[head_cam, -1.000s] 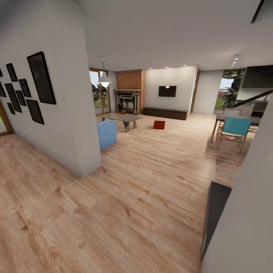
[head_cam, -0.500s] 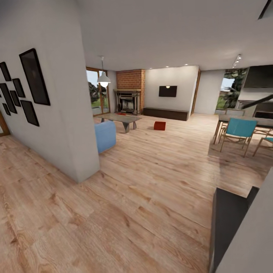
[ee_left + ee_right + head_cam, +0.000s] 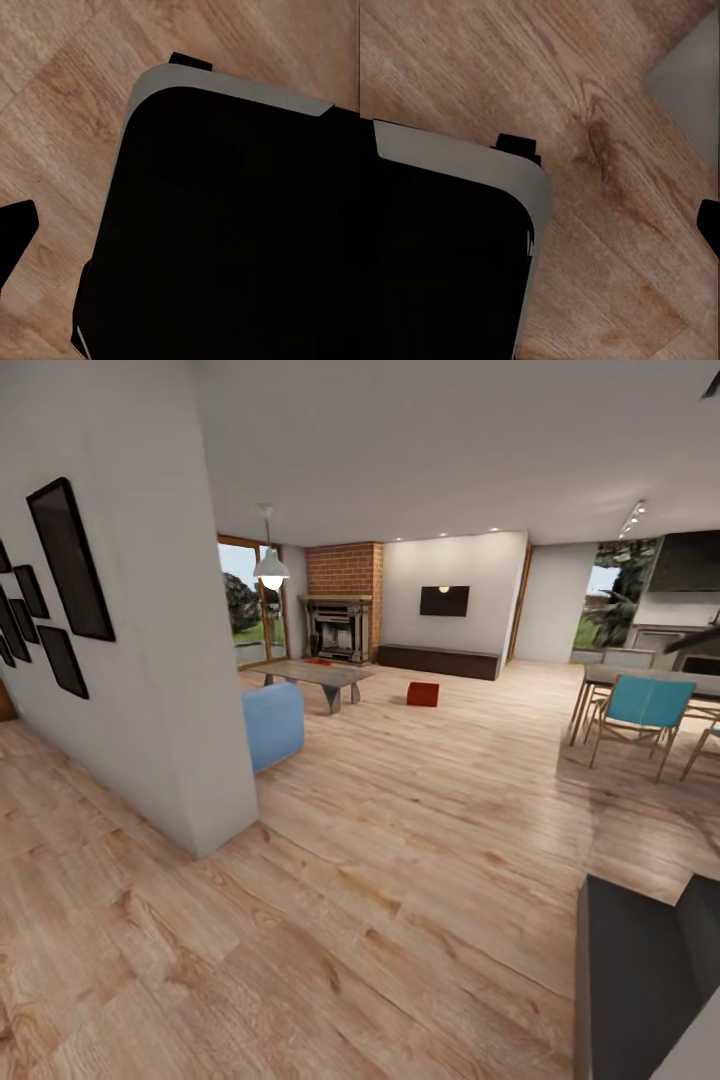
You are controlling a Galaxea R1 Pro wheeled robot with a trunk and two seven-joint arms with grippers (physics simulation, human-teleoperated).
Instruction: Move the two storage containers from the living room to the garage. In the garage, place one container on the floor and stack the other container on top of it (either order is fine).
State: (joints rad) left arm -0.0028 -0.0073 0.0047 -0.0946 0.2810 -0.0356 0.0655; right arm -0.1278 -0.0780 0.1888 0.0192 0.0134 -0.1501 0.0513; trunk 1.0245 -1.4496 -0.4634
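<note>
Still en route: robot looks into the living room w/ nothing in hand.
One red-orange storage container (image 3: 422, 693) sits on the wood floor (image 3: 400, 840) past the grey low table (image 3: 312, 674), well apart from the robot, so a drive-up likely comes first. Second container can't be made out. Wrist cams face the robot's dark base (image 3: 225, 225) & planks, arms apparently tucked for travel; can't tell if either gripper's jaws are spread or closed.

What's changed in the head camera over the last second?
The whole view has shifted, so the camera moved: the near wall and its black frames slid toward the left edge, and more of the dining table shows. The red-orange container, grey low table and blue sofa stayed put.
</note>
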